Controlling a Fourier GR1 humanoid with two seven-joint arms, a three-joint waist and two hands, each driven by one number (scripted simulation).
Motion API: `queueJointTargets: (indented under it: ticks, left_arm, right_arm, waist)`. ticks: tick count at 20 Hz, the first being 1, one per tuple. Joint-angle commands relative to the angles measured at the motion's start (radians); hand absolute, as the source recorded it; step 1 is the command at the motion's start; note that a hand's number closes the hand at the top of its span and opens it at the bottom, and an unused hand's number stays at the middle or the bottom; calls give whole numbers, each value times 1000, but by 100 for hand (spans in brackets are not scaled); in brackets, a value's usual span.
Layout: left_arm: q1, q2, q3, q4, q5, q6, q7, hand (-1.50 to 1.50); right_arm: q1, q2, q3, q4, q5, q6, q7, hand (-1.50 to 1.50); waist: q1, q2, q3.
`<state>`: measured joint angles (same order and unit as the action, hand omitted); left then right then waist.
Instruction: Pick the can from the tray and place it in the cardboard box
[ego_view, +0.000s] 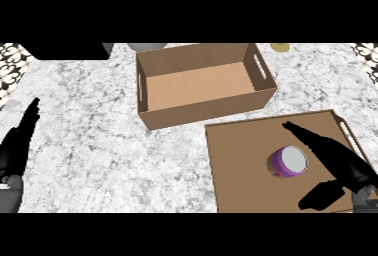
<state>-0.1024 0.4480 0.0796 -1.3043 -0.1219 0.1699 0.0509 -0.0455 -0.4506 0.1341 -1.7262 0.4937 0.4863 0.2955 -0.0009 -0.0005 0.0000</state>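
Two hands showed: the right hand (341, 165) hovered spread over one brown tray (244, 150), its single purple can (289, 161) just left of the fingers, unheld. Far left, the left hand (21, 135) rested straight-fingered. Beyond stood one open cardboard box (203, 107).

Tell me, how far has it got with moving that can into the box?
Nothing looks done yet: the purple can stands on the tray. In hand: the open right hand is spread around it, not closed. The left hand rests at the side. Left: grasp, lift, place in the cardboard box.
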Motion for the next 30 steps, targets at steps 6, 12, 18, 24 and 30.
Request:
queueJointTargets:
  ticks: [6,12,18,24,30]
  left_arm:
    - [-26,-25,54,26,-33,-43,-5,0]
    - [-29,-24,76,24,-48,-48,-23,0]
    - [19,-57,87,14,-66,-60,-46,0]
    - [-2,-61,74,-70,-82,-67,34,0]
    - [24,-105,59,-37,-108,-44,-3,0]
  right_arm:
    - [-13,118,53,-77,71,65,106,-150]
    - [-12,134,73,21,152,60,137,-150]
    - [-54,153,28,160,213,-15,46,150]
    - [-99,136,46,205,378,-203,-36,150]
    - [-98,186,31,132,470,-255,136,150]
  waist:
    - [0,0,0]
    - [1,1,0]
    - [3,1,0]
    - [4,0,0]
    - [-1,0,-1]
